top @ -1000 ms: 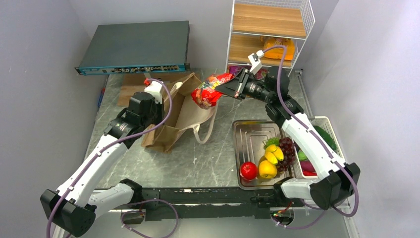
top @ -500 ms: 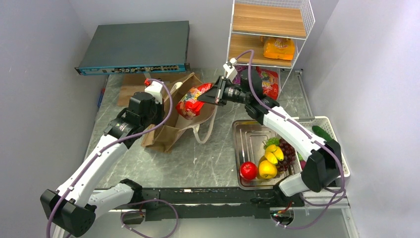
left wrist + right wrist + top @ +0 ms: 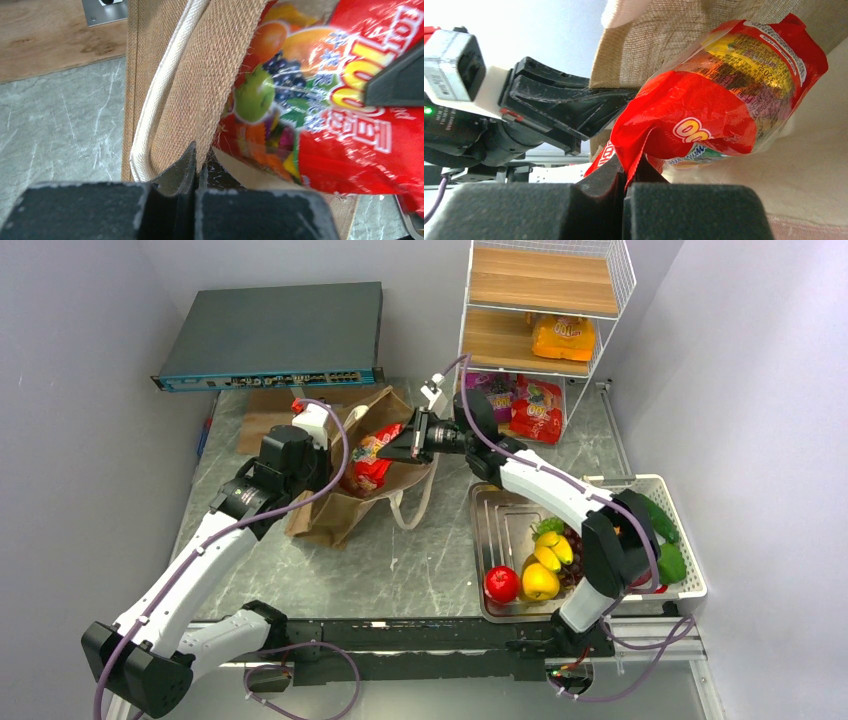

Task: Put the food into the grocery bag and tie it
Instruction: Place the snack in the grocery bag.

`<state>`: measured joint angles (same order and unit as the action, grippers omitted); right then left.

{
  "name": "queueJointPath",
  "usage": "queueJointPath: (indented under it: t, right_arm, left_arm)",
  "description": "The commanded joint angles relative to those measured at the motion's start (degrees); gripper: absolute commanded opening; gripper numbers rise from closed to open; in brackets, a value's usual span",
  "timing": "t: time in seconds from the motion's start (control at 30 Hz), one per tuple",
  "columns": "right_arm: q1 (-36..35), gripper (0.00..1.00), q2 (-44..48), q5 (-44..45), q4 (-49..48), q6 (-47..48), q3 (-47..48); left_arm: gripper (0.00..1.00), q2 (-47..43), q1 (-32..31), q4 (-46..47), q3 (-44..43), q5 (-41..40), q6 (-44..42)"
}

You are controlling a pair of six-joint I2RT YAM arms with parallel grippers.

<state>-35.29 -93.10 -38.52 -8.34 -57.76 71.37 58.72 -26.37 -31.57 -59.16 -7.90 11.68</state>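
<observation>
At the upper left of the overhead view a dark flat case point(image 3: 270, 335) leans against the wall, with a wooden board point(image 3: 262, 415) lying on the table point(image 3: 400, 570) just below it. In front of the board, the left gripper point(image 3: 196, 162) has its two black fingers pressed together on the left rim of the grocery bag point(image 3: 345, 505), pinching the woven brown wall just beside a cream rope handle and holding that side up. The bag sits left of centre in the overhead view with its mouth open toward the right. A glossy red snack packet point(image 3: 719, 100) printed with fruit fills that mouth, lying just right of the pinched rim and brushing the bag's inner wall. From the left wrist the packet takes up the right half of the frame. The right gripper point(image 3: 626, 177) reaches in from the right, its fingers closed tight on a crimped end of the packet, so the packet hangs from that gripper at the opening, close to the left gripper. Lower right of centre, well apart from the bag, a metal tray point(image 3: 495, 515) holds a red apple point(image 3: 502, 584), dark grapes point(image 3: 580, 540) and yellow fruit. A white basket point(image 3: 690, 590) at the right edge holds a green cucumber point(image 3: 657, 518).
</observation>
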Motion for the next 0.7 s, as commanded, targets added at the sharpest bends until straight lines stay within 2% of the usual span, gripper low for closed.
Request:
queueJointPath:
  t: [0.0, 0.67]
  right_arm:
    - [-1.61, 0.00, -0.86, -3.69, -10.31, -2.17, 3.60]
    - [-8.20, 0.00, -10.45, -6.01, -15.18, -5.37, 4.23]
  left_arm:
    - [0.00, -0.18, -0.32, 0.86, -1.61, -0.54, -0.57]
    - [0.00, -0.16, -0.35, 0.80, -1.62, -0.89, -0.61]
